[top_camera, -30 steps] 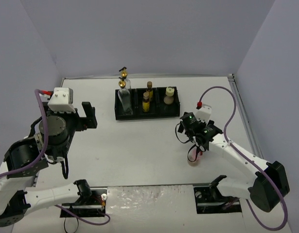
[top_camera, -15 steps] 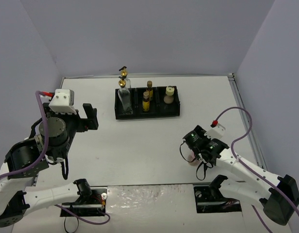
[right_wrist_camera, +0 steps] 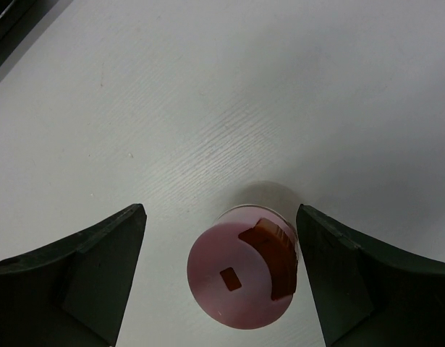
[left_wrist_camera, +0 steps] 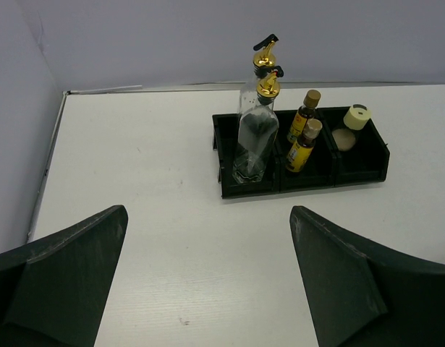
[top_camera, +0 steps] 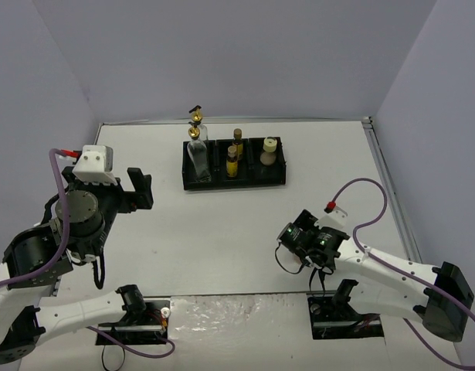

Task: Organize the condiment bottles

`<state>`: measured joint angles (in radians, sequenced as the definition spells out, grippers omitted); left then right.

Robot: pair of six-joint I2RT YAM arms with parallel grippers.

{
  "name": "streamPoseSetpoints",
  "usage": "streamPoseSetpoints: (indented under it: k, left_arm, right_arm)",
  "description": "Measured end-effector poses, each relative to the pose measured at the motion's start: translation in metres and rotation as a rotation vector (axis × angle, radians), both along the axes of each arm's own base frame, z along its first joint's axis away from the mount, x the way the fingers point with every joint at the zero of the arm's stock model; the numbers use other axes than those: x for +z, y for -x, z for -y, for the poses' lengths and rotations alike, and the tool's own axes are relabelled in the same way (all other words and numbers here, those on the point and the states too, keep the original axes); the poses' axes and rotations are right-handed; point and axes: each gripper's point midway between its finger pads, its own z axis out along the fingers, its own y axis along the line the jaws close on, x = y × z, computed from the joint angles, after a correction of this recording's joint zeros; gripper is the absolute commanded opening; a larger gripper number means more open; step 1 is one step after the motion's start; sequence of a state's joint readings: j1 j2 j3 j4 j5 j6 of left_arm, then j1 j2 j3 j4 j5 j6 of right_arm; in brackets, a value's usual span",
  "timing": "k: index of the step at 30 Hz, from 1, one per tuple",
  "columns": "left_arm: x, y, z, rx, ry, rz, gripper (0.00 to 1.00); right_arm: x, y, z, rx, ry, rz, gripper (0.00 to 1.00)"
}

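Five of six are in the black tray (left_wrist_camera: 251, 189), all upright: two tall clear glass bottles with gold pourer tops, front (left_wrist_camera: 257, 141) and rear (left_wrist_camera: 265, 54), share the left compartment. Two small amber bottles with tan caps and yellow labels, front (left_wrist_camera: 302, 144) and rear (left_wrist_camera: 307, 114), share the middle one, and the squat beige jar (left_wrist_camera: 351, 129) with its pale yellow lid is alone in the right. The pink jar (right_wrist_camera: 240, 278) stands upright on the bare tabletop (right_wrist_camera: 208, 87), apart from the tray, with an orange label down one side.
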<state>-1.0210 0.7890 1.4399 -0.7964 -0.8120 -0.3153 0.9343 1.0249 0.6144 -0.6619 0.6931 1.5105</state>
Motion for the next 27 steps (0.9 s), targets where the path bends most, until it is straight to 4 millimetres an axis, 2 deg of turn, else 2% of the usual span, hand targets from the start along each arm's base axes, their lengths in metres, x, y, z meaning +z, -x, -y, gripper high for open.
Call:
streamPoseSetpoints:
  k: [3,5,6,17,20,24,27]
  left_arm:
    - [0.001,0.002,-0.003,0.000,0.008,0.005,0.92]
    - [0.002,0.003,-0.005,0.001,0.012,0.007,0.92]
    - [0.002,0.004,-0.006,0.001,0.013,0.008,0.92]
    - [0.001,0.005,-0.007,0.001,0.011,0.005,0.92]
    - [0.001,0.005,-0.007,0.001,0.011,0.005,0.92]
    - [0.001,0.004,-0.007,0.001,0.011,0.003,0.92]
    - [0.000,0.004,-0.006,0.001,0.012,0.002,0.92]
  right_arm:
    - [-0.003,0.003,-0.005,-0.001,-0.009,0.003,0.73]
    - [-0.005,0.004,-0.007,-0.005,-0.014,0.004,0.62]
    - [-0.006,0.005,-0.007,-0.007,-0.014,0.005,0.61]
    - [-0.011,0.011,-0.018,0.015,-0.006,0.025,0.59]
    - [-0.013,0.012,-0.021,0.029,0.006,0.034,0.54]
    - [-0.013,0.012,-0.021,0.041,0.039,0.057,0.41]
    - [-0.013,0.011,-0.021,0.045,0.058,0.068,0.17]
